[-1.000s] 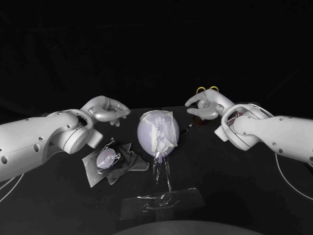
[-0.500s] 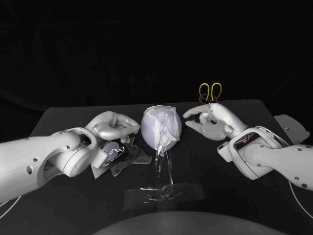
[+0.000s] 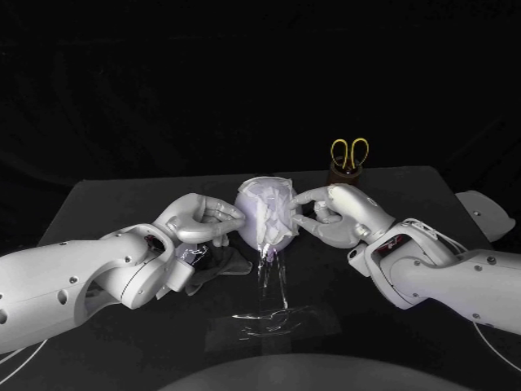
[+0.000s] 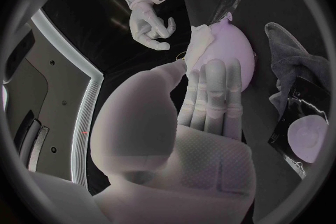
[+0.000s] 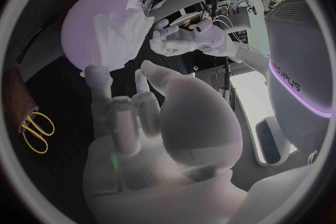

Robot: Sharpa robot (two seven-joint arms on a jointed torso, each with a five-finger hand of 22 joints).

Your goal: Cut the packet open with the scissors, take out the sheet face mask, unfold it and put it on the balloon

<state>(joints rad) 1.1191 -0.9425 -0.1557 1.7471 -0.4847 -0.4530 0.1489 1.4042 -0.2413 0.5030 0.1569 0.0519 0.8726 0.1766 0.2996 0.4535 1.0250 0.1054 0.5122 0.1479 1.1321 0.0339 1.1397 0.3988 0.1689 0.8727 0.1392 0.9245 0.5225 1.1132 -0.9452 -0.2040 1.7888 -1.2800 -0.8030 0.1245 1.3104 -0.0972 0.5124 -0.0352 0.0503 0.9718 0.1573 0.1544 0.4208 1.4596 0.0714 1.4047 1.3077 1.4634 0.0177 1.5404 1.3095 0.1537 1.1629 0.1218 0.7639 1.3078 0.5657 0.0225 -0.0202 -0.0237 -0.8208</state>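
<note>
Mask (image 3: 265,195) drapes balloon (image 3: 250,225); left wrist view shows packet (image 4: 306,137).

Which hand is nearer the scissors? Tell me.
Right. The right hand sits just in front of the scissors, beside the balloon; the left hand is to the left of the balloon.
</note>
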